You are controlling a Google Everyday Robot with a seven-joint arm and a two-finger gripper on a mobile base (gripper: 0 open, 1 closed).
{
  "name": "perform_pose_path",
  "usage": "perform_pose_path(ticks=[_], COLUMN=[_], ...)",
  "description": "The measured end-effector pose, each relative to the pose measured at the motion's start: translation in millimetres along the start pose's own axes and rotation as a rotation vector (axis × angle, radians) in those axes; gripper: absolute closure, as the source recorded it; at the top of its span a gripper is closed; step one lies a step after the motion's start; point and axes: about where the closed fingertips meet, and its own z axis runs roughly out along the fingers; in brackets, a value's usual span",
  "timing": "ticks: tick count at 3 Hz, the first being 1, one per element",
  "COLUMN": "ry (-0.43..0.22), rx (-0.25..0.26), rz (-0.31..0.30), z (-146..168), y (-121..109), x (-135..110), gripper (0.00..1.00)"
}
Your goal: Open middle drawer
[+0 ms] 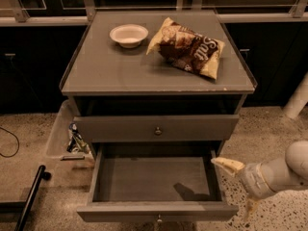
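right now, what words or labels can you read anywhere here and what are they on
"Salt": on the chip bag on the cabinet; other print there is too blurred to read.
Nothing readable on the bowl, the open drawer, or the gripper at its right.

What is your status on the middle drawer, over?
Hand low at right, beside the drawer's right side. Middle drawer pulled well out. Nothing seen in its way.
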Motion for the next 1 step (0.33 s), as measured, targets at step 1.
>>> perform_pose_path(ticks=[1], ry=[0.001], rx=[0.002], rz=[-0.001], z=[-2.7], y=[-2.2], x=[0.0], gripper=[0.0])
